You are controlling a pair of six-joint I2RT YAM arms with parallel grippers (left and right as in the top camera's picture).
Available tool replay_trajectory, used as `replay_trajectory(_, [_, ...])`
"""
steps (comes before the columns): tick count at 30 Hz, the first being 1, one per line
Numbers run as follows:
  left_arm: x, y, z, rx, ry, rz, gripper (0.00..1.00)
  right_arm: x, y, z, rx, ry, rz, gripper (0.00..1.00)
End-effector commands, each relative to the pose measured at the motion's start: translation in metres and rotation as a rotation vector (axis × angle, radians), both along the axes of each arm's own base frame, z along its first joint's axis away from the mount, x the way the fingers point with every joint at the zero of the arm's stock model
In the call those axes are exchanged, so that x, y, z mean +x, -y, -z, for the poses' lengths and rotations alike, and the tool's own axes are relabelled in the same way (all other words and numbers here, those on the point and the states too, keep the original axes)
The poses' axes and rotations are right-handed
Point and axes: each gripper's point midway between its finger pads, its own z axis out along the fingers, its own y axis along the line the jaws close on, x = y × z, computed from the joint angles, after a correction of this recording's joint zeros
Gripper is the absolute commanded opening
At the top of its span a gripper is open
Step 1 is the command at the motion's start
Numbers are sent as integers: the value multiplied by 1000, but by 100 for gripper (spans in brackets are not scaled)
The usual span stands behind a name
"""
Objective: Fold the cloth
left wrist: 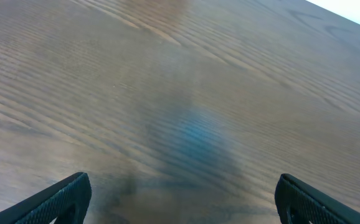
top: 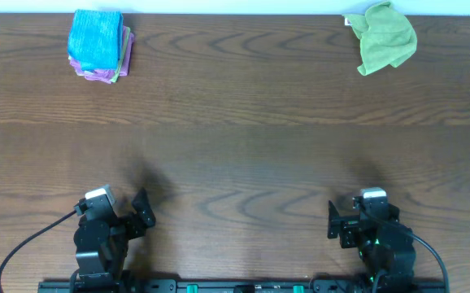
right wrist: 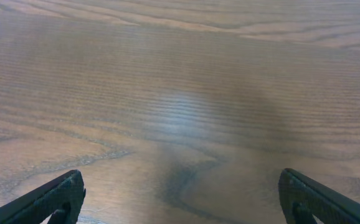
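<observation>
A crumpled green cloth point(top: 386, 37) lies at the far right of the wooden table. My left gripper point(top: 141, 210) is open and empty near the front left edge. My right gripper point(top: 334, 221) is open and empty near the front right edge. Both are far from the cloth. The left wrist view shows my open left fingers point(left wrist: 180, 199) over bare wood. The right wrist view shows my open right fingers point(right wrist: 180, 199) over bare wood. The cloth is not in either wrist view.
A stack of folded cloths point(top: 98, 45), blue on top with pink and green beneath, sits at the far left. The table's far edge point(top: 235, 16) runs just behind both cloths.
</observation>
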Motion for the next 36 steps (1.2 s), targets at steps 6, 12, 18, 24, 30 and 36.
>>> replay_trajectory(6, [0, -1, 1, 3, 2, -7, 95, 1, 3, 1, -15, 5, 11, 99])
replay_trajectory(12, [0, -1, 1, 3, 2, -7, 95, 1, 3, 1, -14, 5, 11, 99])
replay_trajectory(18, [0, -1, 1, 3, 2, -7, 95, 5, 2, -6, -7, 40, 7, 99])
replay_trajectory(24, [0, -1, 1, 3, 2, -7, 95, 31, -20, -75, 672, 246, 176, 99])
replay_trajectory(30, [0, -1, 1, 3, 2, -7, 95, 41, 15, -115, 819, 460, 373, 99])
replay_trajectory(36, [0, -1, 1, 3, 2, -7, 96, 64, 18, -99, 740, 396, 400, 99])
